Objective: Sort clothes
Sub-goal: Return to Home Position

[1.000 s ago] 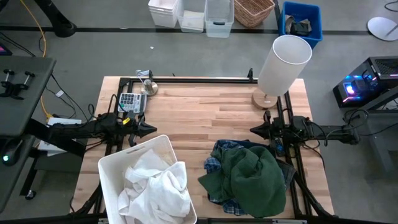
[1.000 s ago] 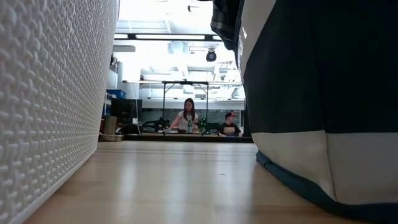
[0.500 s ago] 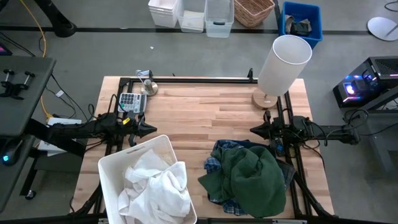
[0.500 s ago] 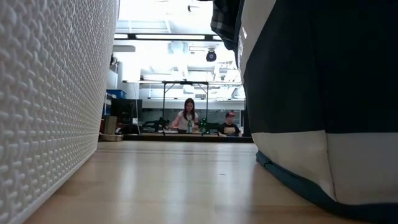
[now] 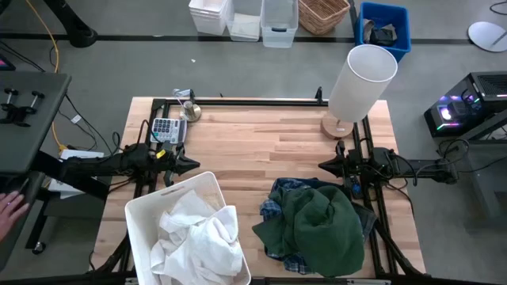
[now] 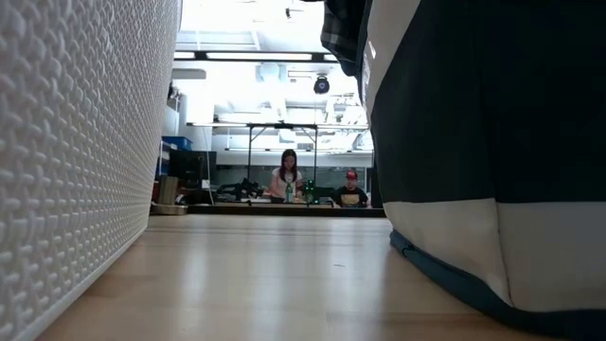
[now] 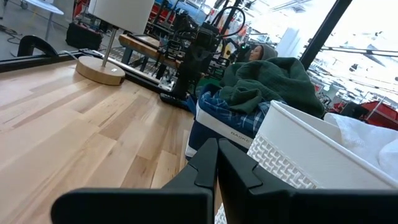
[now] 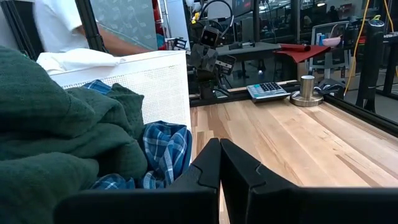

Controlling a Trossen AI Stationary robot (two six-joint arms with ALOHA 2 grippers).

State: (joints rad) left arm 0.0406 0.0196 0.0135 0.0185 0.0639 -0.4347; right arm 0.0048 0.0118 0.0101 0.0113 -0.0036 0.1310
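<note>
Two grippers: pressed together, L gripper [image 5: 195, 164] 9 o'clock, R gripper [image 5: 322, 165] 3.
White clothes [image 5: 198, 236]: in white bin [image 5: 170, 192], 7.
Green cloth [image 5: 321, 226]: on plaid shirt [image 5: 271, 209], 5.

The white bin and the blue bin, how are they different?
The white bin has bumpy plastic walls; the blue bin is dark navy with a pale band at its base. The white bin holds white clothes; the blue bin holds a green garment heaped over a plaid shirt that spills past its rim. Both stand on the wooden table, and both are full.
</note>
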